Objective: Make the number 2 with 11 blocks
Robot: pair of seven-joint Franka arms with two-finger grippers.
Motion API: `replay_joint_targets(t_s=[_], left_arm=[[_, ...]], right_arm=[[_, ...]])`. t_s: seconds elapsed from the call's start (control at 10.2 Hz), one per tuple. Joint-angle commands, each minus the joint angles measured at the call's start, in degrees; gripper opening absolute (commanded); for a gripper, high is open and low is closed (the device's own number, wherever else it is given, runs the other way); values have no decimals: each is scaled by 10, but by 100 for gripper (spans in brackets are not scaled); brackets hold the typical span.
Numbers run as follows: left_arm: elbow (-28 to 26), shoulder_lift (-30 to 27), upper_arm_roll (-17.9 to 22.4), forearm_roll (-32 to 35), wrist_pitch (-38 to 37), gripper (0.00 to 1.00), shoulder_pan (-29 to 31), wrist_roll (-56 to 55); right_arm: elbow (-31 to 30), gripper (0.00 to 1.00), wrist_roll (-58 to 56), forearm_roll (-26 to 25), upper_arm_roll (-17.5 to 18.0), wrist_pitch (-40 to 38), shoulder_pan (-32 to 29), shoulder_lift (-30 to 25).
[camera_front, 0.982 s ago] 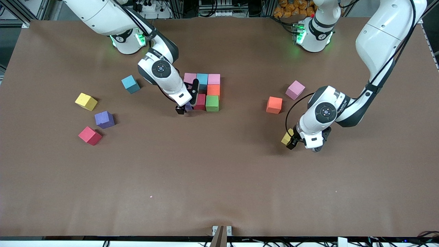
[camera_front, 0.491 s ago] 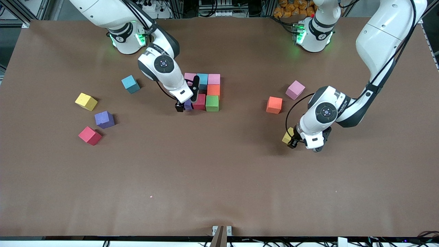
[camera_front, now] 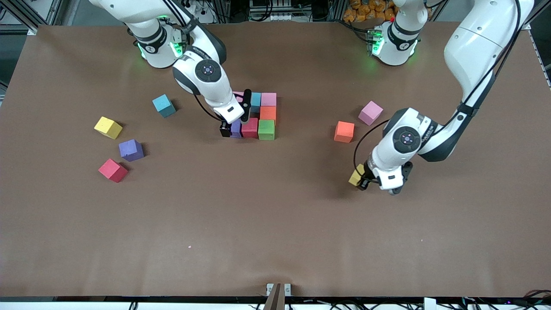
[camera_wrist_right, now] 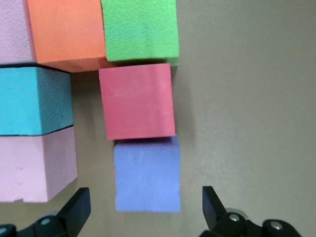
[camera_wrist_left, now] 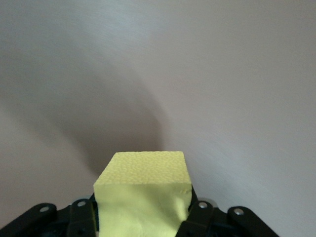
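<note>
The left gripper (camera_front: 360,180) has clamped a yellow block (camera_front: 356,176) and lifted it above the table (camera_front: 275,224). The right gripper (camera_front: 235,117), fingers spread wide and empty, has risen off the purple block (camera_front: 236,128) in the unfinished number 2 (camera_front: 258,116)

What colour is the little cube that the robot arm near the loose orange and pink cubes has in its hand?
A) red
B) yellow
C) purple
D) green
B: the left hand is shut on a yellow cube, which the left wrist view shows pinched between its fingers above the bare table.
</note>
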Motion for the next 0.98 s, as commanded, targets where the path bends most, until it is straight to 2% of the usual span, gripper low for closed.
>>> replay_joint_targets(t_s=[0.0, 0.1, 0.2, 0.29, 0.39, 0.59, 0.79, 0.88], left_arm=[[57, 2, 3, 18, -23, 31, -69, -4], [80, 10, 4, 19, -23, 31, -102, 19], [107, 23, 6, 18, -24, 31, -132, 43], [132, 37, 7, 18, -29, 31, -159, 68], [156, 52, 7, 12, -46, 31, -188, 101], [234, 100, 19, 9, -86, 31, -265, 156], [309, 145, 77, 6, -92, 31, -369, 175], [334, 164, 106, 5, -92, 31, -415, 176]], right_arm=[[-6, 100, -1, -10, 29, -60, -83, -57], [5, 100, -43, -11, 30, -89, -133, -69], [9, 100, -92, -9, 26, -94, -174, -107], [15, 100, -135, -5, 15, -95, -195, -115], [17, 100, -167, -4, -7, -98, -205, -115], [17, 100, -313, -4, -85, -79, -206, -136], [14, 100, -390, -2, -146, -59, -213, -136], [15, 100, -417, -1, -161, -54, -222, -124]])
